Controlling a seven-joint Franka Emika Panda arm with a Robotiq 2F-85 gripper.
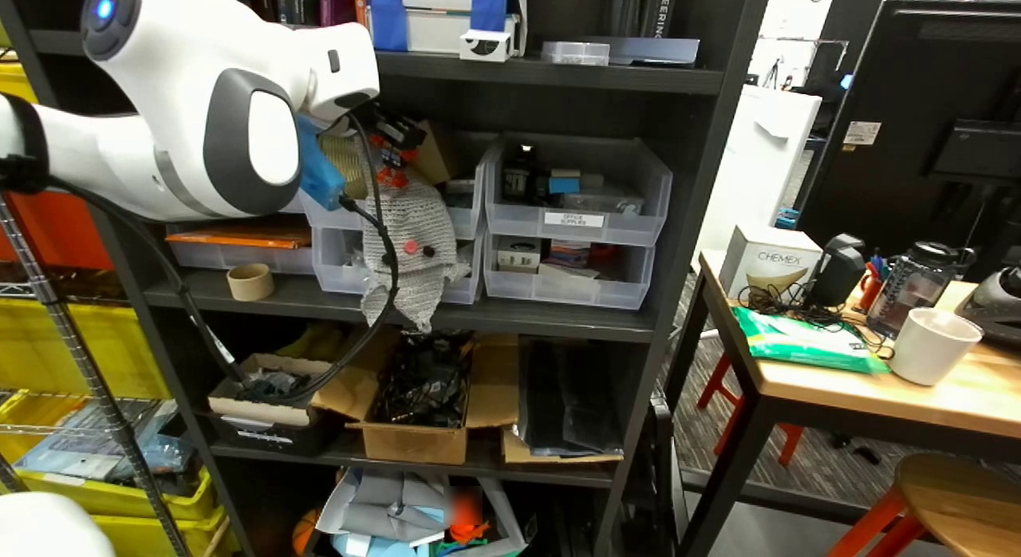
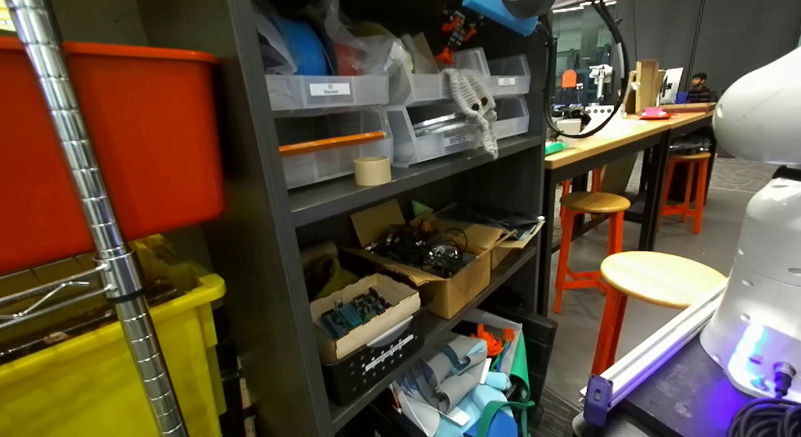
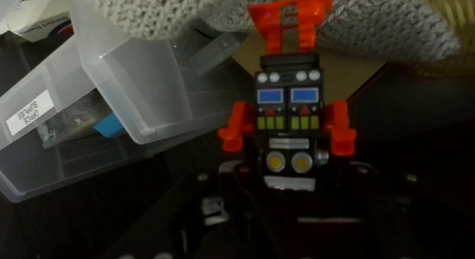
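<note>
A toy robot [image 3: 288,110] hangs feet-down near the front rim of a clear bin [image 1: 468,220], its head clamped between the fingers of the gripper [image 3: 295,167]; the grasp looks made, the release not. Below, a grey knitted plush [image 1: 411,222] drapes past the front edge of the shelf [image 1: 558,324].

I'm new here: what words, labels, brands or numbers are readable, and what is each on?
"CHEMEX": white box.
"OFFICE SUPPLIES": clear bin.
"WIRES": second clear bin.
"filament": third clear bin; the line above it is too small.
"Standard Staples": small box in the wrist view.
"NEERING": book spine, the rest out of view.
Too small or blurred: black basket label, black panel sticker, bottle markings, other book spines.
No readable numbers.
</note>
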